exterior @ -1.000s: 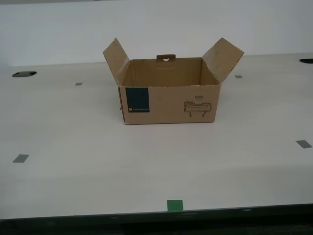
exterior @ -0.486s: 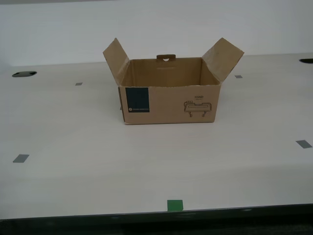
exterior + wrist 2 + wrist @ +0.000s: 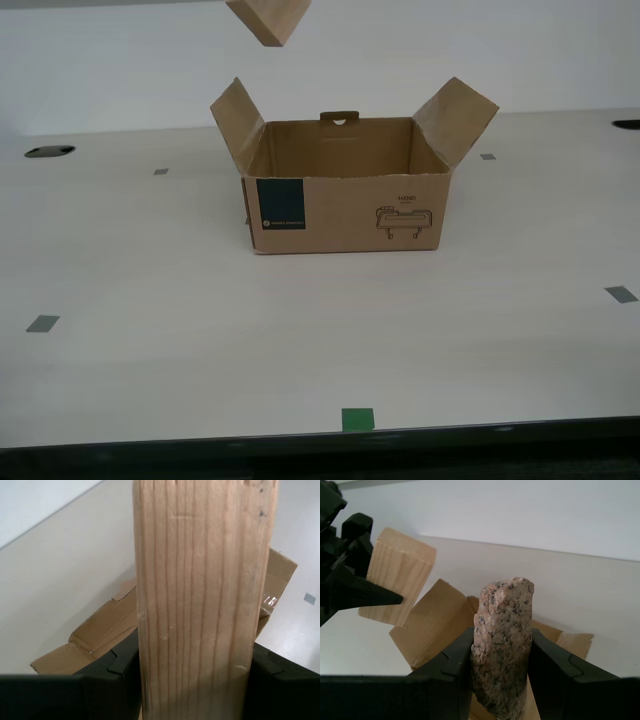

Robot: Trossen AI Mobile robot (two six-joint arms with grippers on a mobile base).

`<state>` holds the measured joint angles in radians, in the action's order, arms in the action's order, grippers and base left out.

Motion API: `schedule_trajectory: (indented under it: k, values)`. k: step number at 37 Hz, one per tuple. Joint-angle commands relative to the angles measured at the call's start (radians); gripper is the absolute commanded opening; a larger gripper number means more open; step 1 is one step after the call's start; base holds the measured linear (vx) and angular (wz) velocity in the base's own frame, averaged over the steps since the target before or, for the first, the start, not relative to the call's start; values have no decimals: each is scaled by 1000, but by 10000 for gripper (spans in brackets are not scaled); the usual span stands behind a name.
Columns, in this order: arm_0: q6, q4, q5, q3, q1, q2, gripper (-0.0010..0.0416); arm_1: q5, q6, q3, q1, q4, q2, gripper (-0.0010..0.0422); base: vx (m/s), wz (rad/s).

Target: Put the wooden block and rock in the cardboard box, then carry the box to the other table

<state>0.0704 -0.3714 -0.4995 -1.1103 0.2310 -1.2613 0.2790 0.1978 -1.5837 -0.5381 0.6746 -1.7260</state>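
Exterior view: wooden block (image 3: 268, 20) at top edge, above cardboard box (image 3: 345, 190).
Second gripper (image 3: 195, 680): fingers clamping block.
First gripper (image 3: 501, 680): fingers clamping rock (image 3: 502, 645).
Tip: centre over opening, lower before releasing.

My first tool (image 3: 501, 680) shows as two matte black plastic fingers (image 3: 445, 672) with chamfered, stepped inner edges that widen into a flat black body. My second tool (image 3: 192, 680) has the same build: black angular fingers (image 3: 112, 667) with small notched corners. From the first wrist view, my second tool's side (image 3: 342, 575) is black too, with blocky ribbed housing and a pointed finger.
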Motion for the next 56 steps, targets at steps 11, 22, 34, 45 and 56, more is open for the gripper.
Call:
schedule_trajectory:
  k: [11,22,34,45,56]
  values:
    - [-5,99,-6,-1,95,-154,-1,26,51,-1,-2,-78,-121,-1,0,0]
    - [-26,141,-6,-1,142,-318,-1,41,129,52,-3,-129,-168,-1,0,0]
    - [-30,167,-6,-1,169,-459,-1,67,132,126,-1,-195,-168,0,0,0]
    - [-14,162,-6,-1,171,-475,0,66,131,131,1,-200,-167,0,0,0]
    - [28,160,-5,-9,171,-446,0,66,121,131,0,-202,-167,0,0,0]
